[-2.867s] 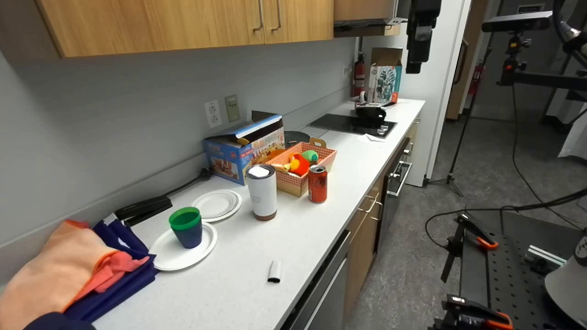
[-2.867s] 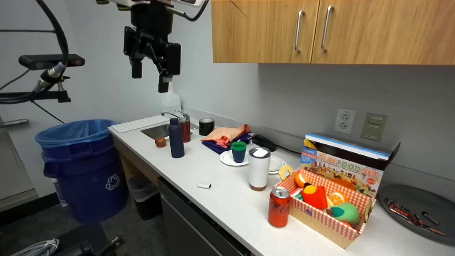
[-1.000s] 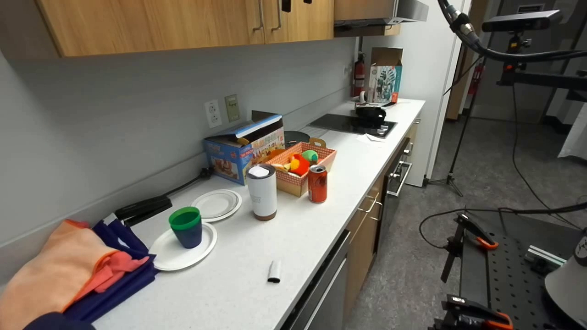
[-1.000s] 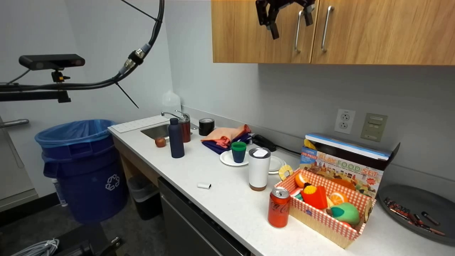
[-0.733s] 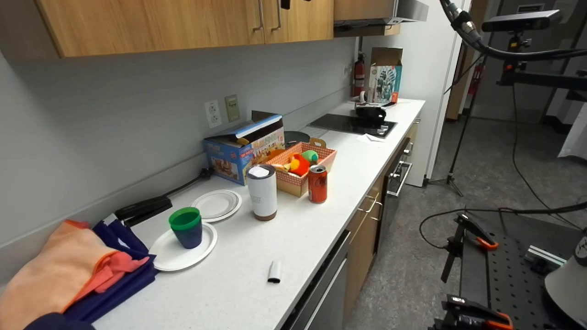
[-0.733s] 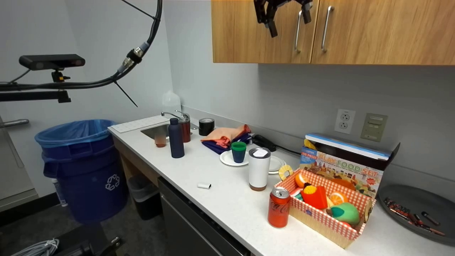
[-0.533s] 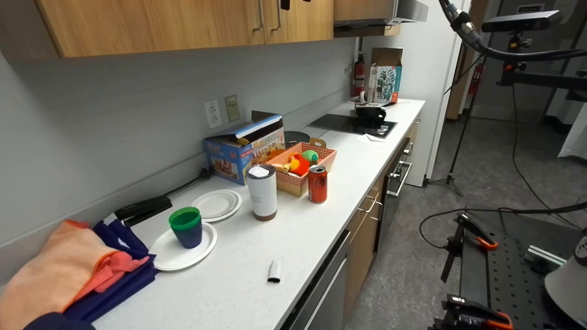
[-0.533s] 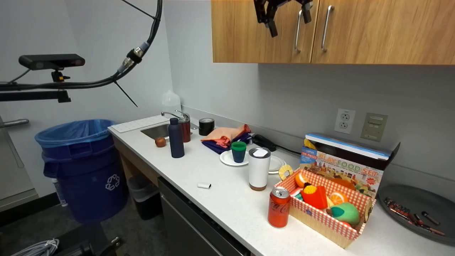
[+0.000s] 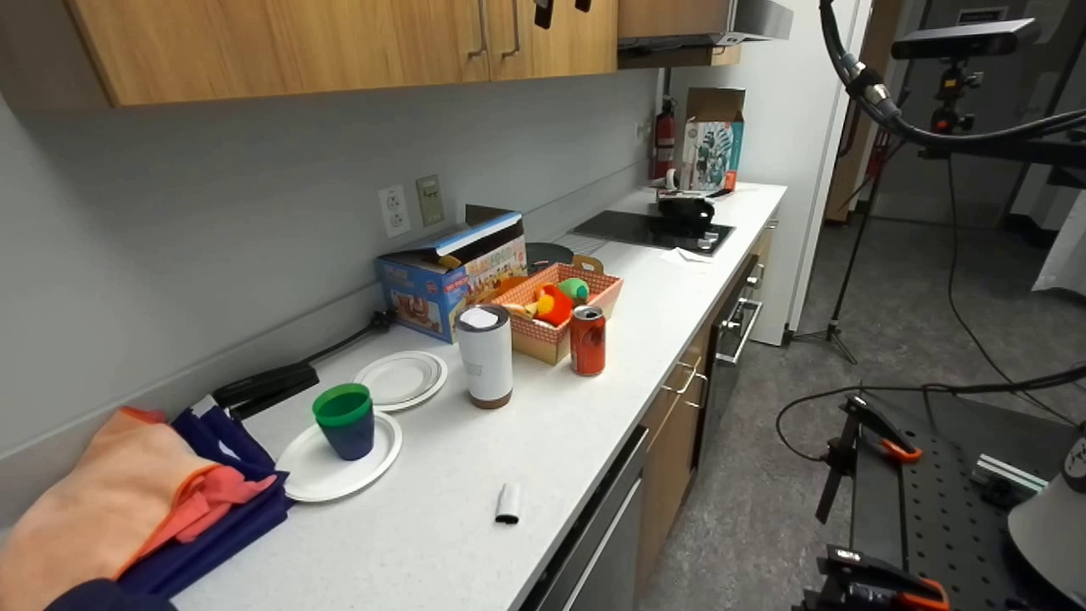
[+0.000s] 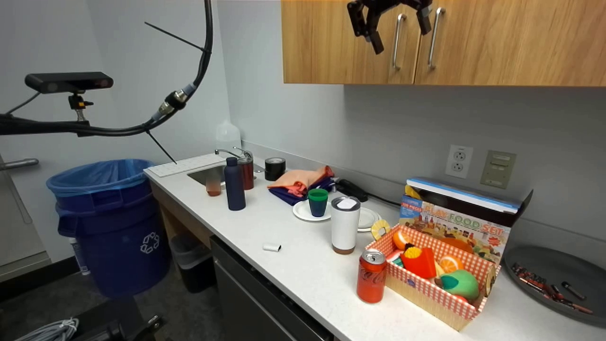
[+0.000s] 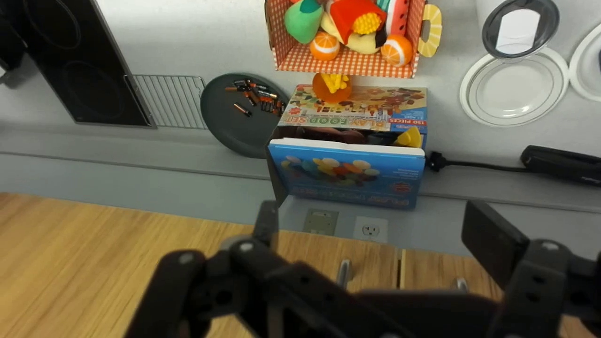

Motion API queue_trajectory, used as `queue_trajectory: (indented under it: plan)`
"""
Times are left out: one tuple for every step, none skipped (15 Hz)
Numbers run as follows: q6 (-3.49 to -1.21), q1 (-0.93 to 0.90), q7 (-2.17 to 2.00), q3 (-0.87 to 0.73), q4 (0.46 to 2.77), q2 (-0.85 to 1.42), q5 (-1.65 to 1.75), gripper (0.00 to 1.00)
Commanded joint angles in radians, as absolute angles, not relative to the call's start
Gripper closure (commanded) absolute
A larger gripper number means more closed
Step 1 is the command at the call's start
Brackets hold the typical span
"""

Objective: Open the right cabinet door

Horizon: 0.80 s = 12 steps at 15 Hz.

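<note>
The right cabinet door is a flat light-brown wooden panel in both exterior views (image 9: 564, 51) (image 10: 516, 42), and it looks shut. Its silver bar handle (image 10: 434, 38) stands upright near its lower inner corner. In the wrist view, which looks upside down, the door (image 11: 141, 263) is on the left, and its handle (image 11: 345, 273) lies between the fingers, partly hidden by the gripper. My gripper is open and empty, in front of the cabinet doors in both exterior views (image 9: 563, 8) (image 10: 400, 35). In the wrist view its fingers (image 11: 375, 225) are wide apart, with no contact on the handle visible.
The matching left door (image 10: 350, 42) with its own handle (image 10: 398, 41) is beside it. Below, the counter (image 10: 303, 274) holds a food-set box (image 10: 464, 222), a toy basket (image 10: 426, 303), a red can (image 10: 371, 277) and a white tumbler (image 10: 345, 227). A range hood (image 9: 755, 21) adjoins the cabinets.
Since about three seconds ago the gripper has moved from out in the room to in front of the cabinet doors. In the last half second it shifted slightly right and down in both exterior views.
</note>
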<state>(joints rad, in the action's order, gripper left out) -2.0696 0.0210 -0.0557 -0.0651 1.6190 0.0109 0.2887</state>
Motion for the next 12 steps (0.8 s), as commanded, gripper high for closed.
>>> queue_trajectory:
  plan:
    - [-2.198,0.044,-0.055,-0.069,1.722,-0.047,0.296,0.00]
    - [-2.226,0.048,-0.050,-0.070,1.723,-0.042,0.289,0.00]
    - [-2.255,0.053,-0.051,-0.071,1.726,-0.037,0.296,0.00]
    - [-2.277,0.057,-0.052,-0.073,1.721,-0.029,0.294,0.00]
    - [-2.299,0.062,-0.054,-0.076,1.718,-0.019,0.294,0.00]
    - [-2.316,0.066,-0.053,-0.078,1.717,-0.011,0.293,0.00]
    - [-2.331,0.069,-0.053,-0.080,1.710,-0.001,0.292,0.00]
    - [-2.345,0.072,-0.054,-0.082,1.706,0.007,0.289,0.00]
    - [-2.359,0.074,-0.053,-0.083,1.701,0.015,0.288,0.00]
    - [-2.375,0.076,-0.052,-0.084,1.693,0.025,0.282,0.00]
    - [-2.390,0.077,-0.052,-0.084,1.686,0.034,0.278,0.00]
    - [-2.407,0.077,-0.047,-0.084,1.678,0.046,0.270,0.00]
